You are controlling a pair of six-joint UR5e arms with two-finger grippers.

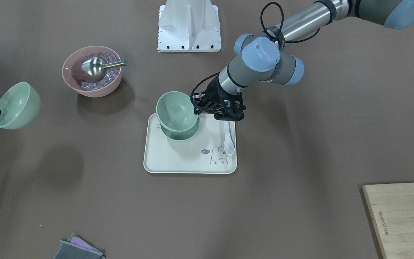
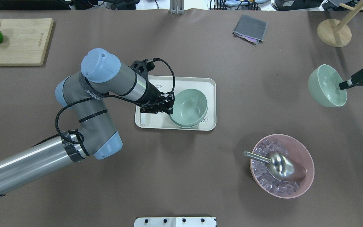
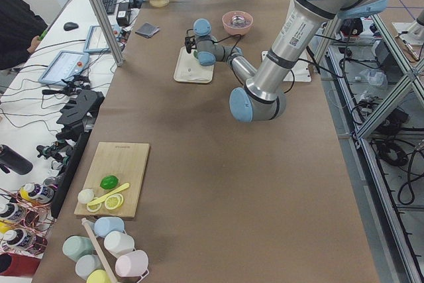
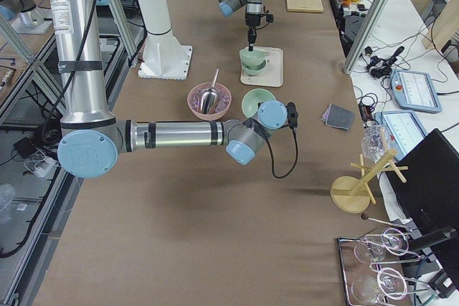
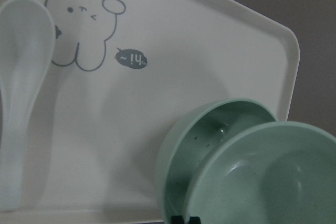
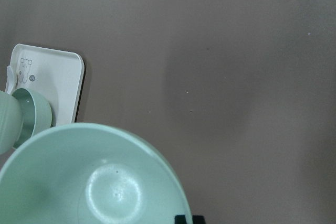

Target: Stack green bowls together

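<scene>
My left gripper (image 1: 197, 108) is shut on the rim of a pale green bowl (image 1: 175, 109) and holds it tilted just over a second green bowl (image 1: 180, 133) that stands on the white tray (image 1: 189, 162). In the left wrist view the held bowl (image 5: 268, 182) overlaps the lower bowl (image 5: 205, 140), offset to one side. My right gripper (image 2: 342, 84) is shut on the rim of the third green bowl (image 2: 326, 85) and holds it tilted above the table, far from the tray (image 2: 206, 83). That bowl takes up the lower left of the right wrist view (image 6: 89, 182).
A white spoon (image 1: 229, 142) lies on the tray beside the bowls. A pink bowl (image 2: 282, 170) with ice and a metal scoop stands between tray and right gripper. A cutting board (image 2: 14, 41), a grey cloth (image 2: 250, 28) and a wooden stand (image 2: 334, 31) sit along the far edge.
</scene>
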